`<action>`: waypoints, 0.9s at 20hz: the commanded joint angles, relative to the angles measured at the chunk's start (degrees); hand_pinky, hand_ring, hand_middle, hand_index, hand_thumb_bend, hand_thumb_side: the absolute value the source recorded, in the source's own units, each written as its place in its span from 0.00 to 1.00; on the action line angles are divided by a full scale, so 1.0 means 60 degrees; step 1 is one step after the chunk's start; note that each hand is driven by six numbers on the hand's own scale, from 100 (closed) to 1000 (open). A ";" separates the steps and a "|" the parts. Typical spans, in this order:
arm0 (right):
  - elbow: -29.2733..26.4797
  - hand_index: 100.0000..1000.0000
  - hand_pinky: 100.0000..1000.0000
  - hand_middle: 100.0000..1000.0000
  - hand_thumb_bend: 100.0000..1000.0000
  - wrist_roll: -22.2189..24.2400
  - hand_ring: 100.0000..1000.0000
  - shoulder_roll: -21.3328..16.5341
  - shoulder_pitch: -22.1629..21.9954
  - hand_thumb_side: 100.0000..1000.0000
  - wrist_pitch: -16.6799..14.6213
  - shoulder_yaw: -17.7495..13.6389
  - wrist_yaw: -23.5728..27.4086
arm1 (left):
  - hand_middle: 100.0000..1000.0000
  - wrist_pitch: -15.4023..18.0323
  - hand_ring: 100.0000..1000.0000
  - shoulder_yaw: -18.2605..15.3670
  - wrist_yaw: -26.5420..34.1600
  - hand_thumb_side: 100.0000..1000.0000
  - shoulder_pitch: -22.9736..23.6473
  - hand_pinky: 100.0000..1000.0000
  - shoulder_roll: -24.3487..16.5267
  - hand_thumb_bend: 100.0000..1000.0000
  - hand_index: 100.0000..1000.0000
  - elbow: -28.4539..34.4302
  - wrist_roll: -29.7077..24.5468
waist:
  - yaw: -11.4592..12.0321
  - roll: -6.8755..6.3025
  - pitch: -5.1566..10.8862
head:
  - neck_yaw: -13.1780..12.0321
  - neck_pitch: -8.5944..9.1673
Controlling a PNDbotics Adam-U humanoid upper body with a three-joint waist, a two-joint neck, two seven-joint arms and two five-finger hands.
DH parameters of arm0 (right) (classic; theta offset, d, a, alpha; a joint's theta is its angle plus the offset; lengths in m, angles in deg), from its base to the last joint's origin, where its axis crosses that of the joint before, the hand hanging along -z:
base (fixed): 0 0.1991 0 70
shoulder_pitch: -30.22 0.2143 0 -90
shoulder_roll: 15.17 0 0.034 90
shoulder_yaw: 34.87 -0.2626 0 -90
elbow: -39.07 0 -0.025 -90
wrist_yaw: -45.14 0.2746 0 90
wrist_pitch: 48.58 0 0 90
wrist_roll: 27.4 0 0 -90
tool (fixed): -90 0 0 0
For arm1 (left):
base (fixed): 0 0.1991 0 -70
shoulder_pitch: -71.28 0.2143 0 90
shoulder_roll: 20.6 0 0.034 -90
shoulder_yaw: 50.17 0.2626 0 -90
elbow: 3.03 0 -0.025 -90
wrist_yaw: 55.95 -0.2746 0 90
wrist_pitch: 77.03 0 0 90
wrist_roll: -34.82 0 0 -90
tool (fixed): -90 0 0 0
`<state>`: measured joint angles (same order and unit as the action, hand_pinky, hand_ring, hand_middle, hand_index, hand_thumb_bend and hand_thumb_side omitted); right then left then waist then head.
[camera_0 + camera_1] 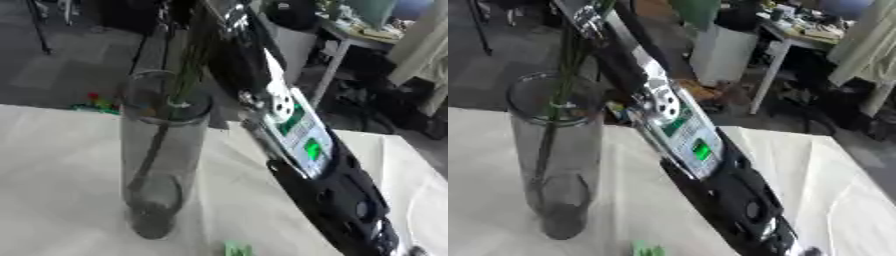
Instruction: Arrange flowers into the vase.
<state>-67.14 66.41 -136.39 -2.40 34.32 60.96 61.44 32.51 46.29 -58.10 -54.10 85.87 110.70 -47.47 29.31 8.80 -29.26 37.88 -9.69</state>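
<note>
A robot arm [306, 150] is slanting up from the lower right toward the top edge, crossing just beside a tall clear vase [160, 150] standing on the white-covered counter [52, 190]. Its hand is lying partly out of sight past the frame, so its grip cannot be told. Green stems [557, 100] are standing inside the vase, rising past its rim. Open counter is spreading left of the vase.

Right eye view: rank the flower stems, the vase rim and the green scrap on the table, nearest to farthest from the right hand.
The right hand is cut off past the top edge, so this is judged from its wrist.
1. Flower stems, upper left, beside the wrist.
2. Vase rim, left, below the stems.
3. Green scrap, bottom edge.
</note>
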 commanded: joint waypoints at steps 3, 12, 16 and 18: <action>-0.0206 0.63 0.97 0.70 0.00 0.0593 0.91 -0.0368 0.0062 0.99 0.0226 -0.0236 -0.0494 | 0.87 0.0002 0.78 -0.0013 0.0046 1.00 -0.0124 0.71 -0.0031 0.00 0.93 0.0144 -0.0027 | -0.0042 -0.0064 0.0332 | 0.0032 0.0145; -0.0274 0.70 1.00 0.77 0.00 0.1549 0.95 -0.0410 0.0065 1.00 0.0625 -0.0561 -0.1485 | 0.87 -0.0003 0.78 -0.0005 0.0064 1.00 -0.0113 0.71 -0.0025 0.00 0.93 0.0144 -0.0042 | -0.0083 -0.0078 0.0347 | 0.0025 0.0170; -0.0392 0.74 1.00 0.79 0.00 0.2277 0.97 -0.0446 0.0062 1.00 0.0727 -0.0691 -0.2003 | 0.87 -0.0004 0.78 -0.0002 0.0077 1.00 -0.0108 0.71 -0.0022 0.00 0.93 0.0144 -0.0044 | -0.0103 -0.0093 0.0358 | 0.0038 0.0183; -0.0422 0.74 1.00 0.79 0.00 0.2523 0.97 -0.0441 0.0054 1.00 0.0767 -0.0769 -0.2186 | 0.87 -0.0006 0.78 0.0008 0.0084 1.00 -0.0105 0.71 -0.0018 0.00 0.93 0.0144 -0.0056 | -0.0109 -0.0098 0.0363 | 0.0036 0.0194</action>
<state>-68.55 80.48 -136.90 -2.82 38.85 57.54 49.55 32.50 46.30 -57.88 -54.11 85.88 110.70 -47.59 28.69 8.77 -29.00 37.94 -9.40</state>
